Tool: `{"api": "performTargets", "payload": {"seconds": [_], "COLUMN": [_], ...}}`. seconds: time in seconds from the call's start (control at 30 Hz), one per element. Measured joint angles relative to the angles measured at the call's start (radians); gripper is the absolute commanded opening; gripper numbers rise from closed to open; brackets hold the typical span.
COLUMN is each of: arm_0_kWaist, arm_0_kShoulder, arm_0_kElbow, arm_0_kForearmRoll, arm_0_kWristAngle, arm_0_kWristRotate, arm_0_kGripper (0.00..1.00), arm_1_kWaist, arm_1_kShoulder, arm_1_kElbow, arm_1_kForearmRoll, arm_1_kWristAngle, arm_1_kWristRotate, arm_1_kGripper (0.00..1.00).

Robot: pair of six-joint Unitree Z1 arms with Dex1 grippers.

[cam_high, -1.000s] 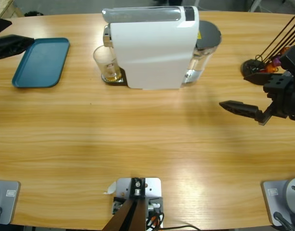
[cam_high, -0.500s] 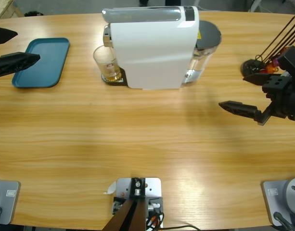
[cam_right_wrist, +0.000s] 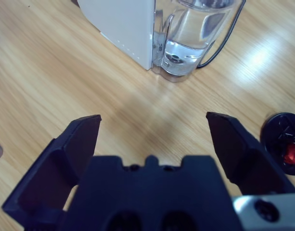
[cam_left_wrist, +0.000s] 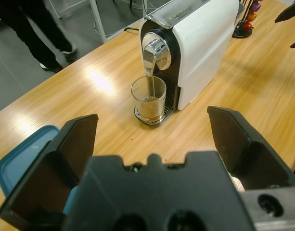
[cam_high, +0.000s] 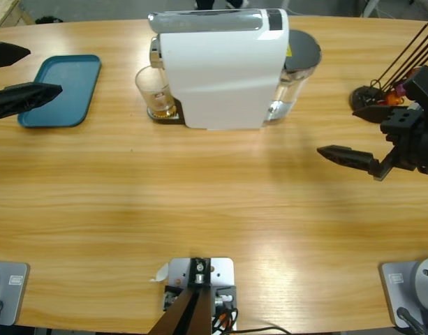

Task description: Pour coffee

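Now coffee (cam_left_wrist: 150,102) streams into glass (cam_left_wrist: 148,99); left hand (cam_high: 21,75), right hand (cam_high: 352,134) both agape, empty.

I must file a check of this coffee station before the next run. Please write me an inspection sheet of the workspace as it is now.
Surface: wooden table, no spills seen.
Job's things: white coffee machine streams coffee into a clear glass on its drip tray; shallow amber layer inside. Water tank at the machine's back holds some water.
Clutter: teal tray, nothing on it; capsule holder with coloured capsules.
End effectors: left end effector open, over the tray's edge; right end effector open, beside the capsule holder; neither holds anything.
Cables: a dark cord behind the tank.
Surroundings: a person's legs on the floor beyond the table.
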Motion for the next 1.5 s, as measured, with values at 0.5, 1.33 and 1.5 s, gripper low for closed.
{"api": "performTargets", "payload": {"seconds": [0.5,1.33,1.5], "arm_0_kWaist": [-0.013,-0.031,-0.039], "arm_0_kShoulder": [0.0,0.001,0.001], "arm_0_kElbow": [0.0,0.001,0.008], "arm_0_kForearmRoll": [0.0,0.0,0.0], "arm_0_kWristAngle": [0.0,0.0,0.0], "arm_0_kWristRotate": [0.0,0.0,0.002], "arm_0_kGripper": [1.0,1.0,1.0], "arm_1_kWaist": [0.0,0.0,0.0], "arm_1_kShoulder": [0.0,0.0,0.001], "arm_1_kElbow": [0.0,0.0,0.0], "arm_1_kForearmRoll": [-0.004,-0.005,-0.005], "arm_1_kWristAngle": [0.0,0.0,0.0], "arm_1_kWristRotate": [0.0,0.0,0.0], "arm_1_kGripper": [1.0,1.0,1.0]}}
